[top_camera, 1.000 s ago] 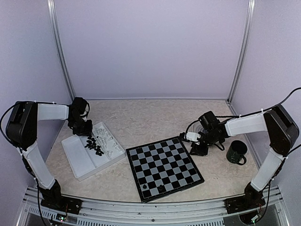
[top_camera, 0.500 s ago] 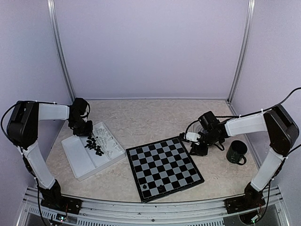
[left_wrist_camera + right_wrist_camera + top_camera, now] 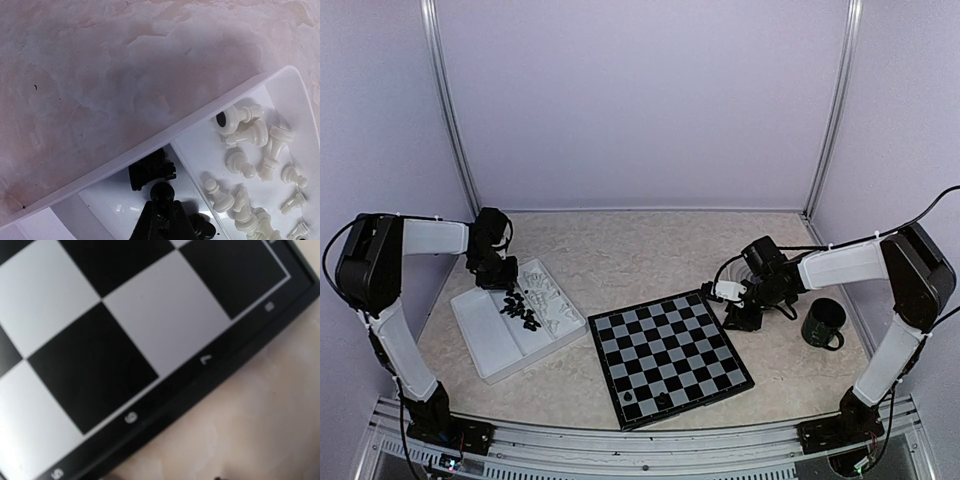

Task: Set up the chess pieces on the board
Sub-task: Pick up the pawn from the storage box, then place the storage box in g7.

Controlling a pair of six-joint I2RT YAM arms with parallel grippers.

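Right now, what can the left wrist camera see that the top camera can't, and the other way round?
Only the left wrist view shows the white pieces one by one, lying tipped over, and that the left gripper is shut on a black piece. Only the top view shows the board, two black pieces on it, the dark mug and the right gripper. Both show the white tray holding black and white pieces.

You have a marbled beige counter (image 3: 650, 245) with a white compartment tray (image 3: 485, 335) lying at an angle at nine o'clock. A dark green mug (image 3: 823, 324) stands upright at three o'clock. Pale lilac walls (image 3: 640, 100) and metal posts (image 3: 448, 110) close off twelve o'clock.
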